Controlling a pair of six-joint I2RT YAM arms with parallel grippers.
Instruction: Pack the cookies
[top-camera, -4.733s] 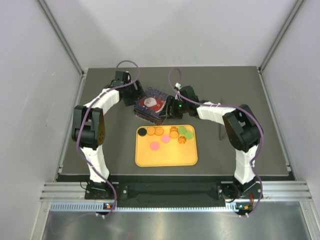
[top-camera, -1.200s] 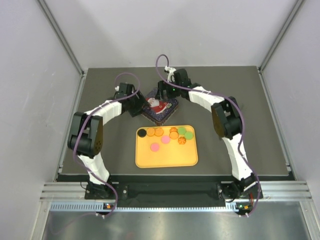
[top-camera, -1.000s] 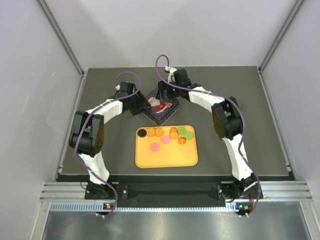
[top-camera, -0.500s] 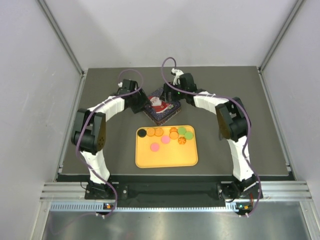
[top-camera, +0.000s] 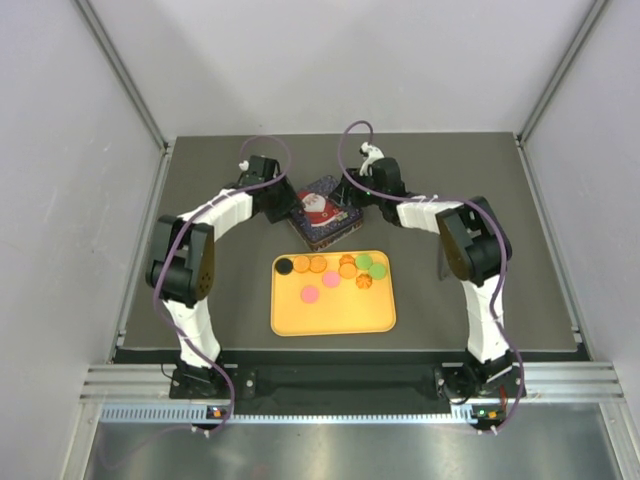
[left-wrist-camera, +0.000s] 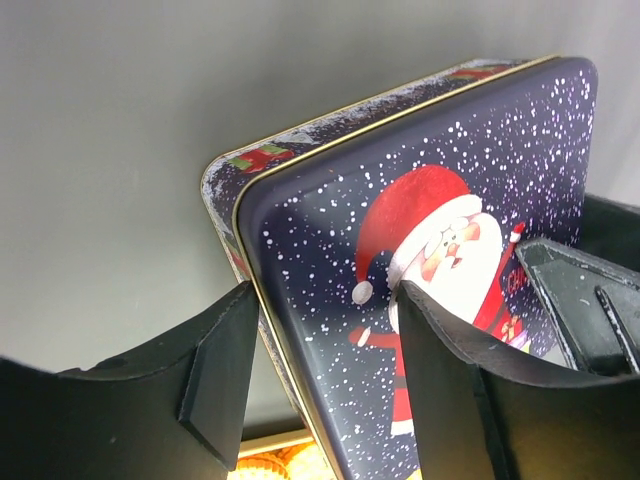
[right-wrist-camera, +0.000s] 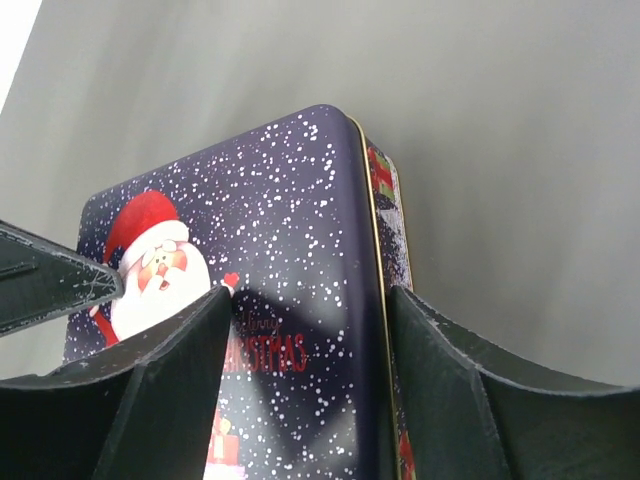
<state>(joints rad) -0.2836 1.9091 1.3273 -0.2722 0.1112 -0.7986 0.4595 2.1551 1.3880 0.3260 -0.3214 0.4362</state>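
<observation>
The cookies (top-camera: 318, 264) lie on a yellow tray (top-camera: 335, 312): several orange, two pink, two green and one black (top-camera: 284, 265). Behind the tray stands a dark blue Christmas tin (top-camera: 322, 212) with a Santa lid, shut. My left gripper (top-camera: 287, 205) is open at the tin's left edge; in the left wrist view its jaws (left-wrist-camera: 325, 375) straddle the tin's rim (left-wrist-camera: 300, 260). My right gripper (top-camera: 362, 200) is open at the tin's right edge; in the right wrist view its jaws (right-wrist-camera: 310, 380) straddle the tin's side (right-wrist-camera: 330, 250). Orange cookies (left-wrist-camera: 265, 465) peek out below the tin.
The dark table (top-camera: 520, 250) is bordered by grey walls and metal frame posts on both sides. The tray lies in front of the tin, between the two arm bases.
The tin has turned slightly with its lid on. My right gripper has moved from above the tin to its right edge. The left gripper has shifted slightly along the left edge.
</observation>
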